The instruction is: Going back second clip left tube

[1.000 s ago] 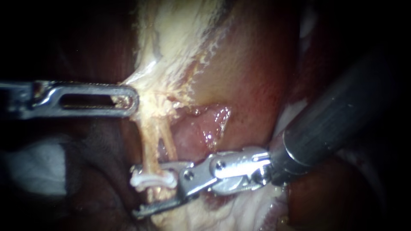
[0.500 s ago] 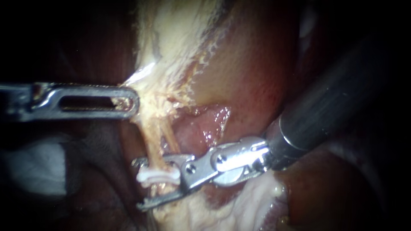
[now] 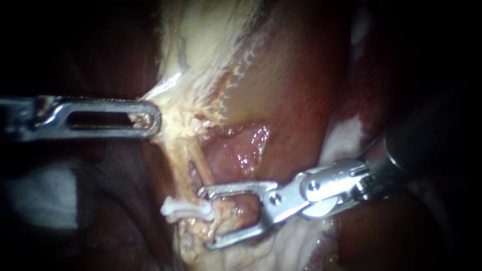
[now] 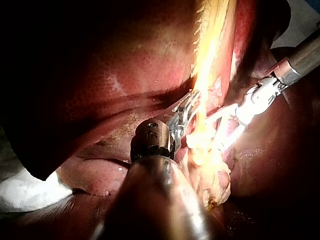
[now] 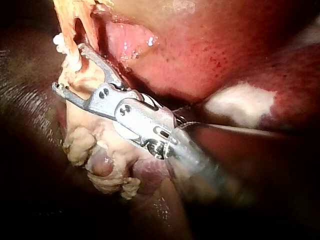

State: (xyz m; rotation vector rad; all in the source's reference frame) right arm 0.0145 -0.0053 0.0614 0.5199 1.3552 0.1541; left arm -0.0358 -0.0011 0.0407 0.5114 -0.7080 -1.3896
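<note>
- The right instrument [image 3: 205, 219] comes in from the right. Its pincer is wide open. There is a big gap between the two jaws, and they hold nothing. Only lumpy tissue [image 3: 233, 211] shows behind the gap.
- The white clip [image 3: 186, 210] sits low down on the left tube [image 3: 174, 168]. I can see only this one clip.
- The clip is just beside the tips of the open pincer, on the side away from the shaft. The top jaw's tip is very close to the clip's near end. I cannot tell if it touches.
- The tube runs up and down, and the clip lies sideways across it. The pincer points sideways too, so it lines up with the clip.
- The left instrument [image 3: 150, 118] is higher up. Its pincer is closed on the pale tissue [image 3: 176, 119] at the top of the tube and pulls it to the side.
- The right instrument is much nearer the clip than the left one.
- I think the next move is to slide the right pincer away from the clip, back along its own shaft. It must go straight, with the jaws apart, so they do not catch the clip or the tube.
</note>
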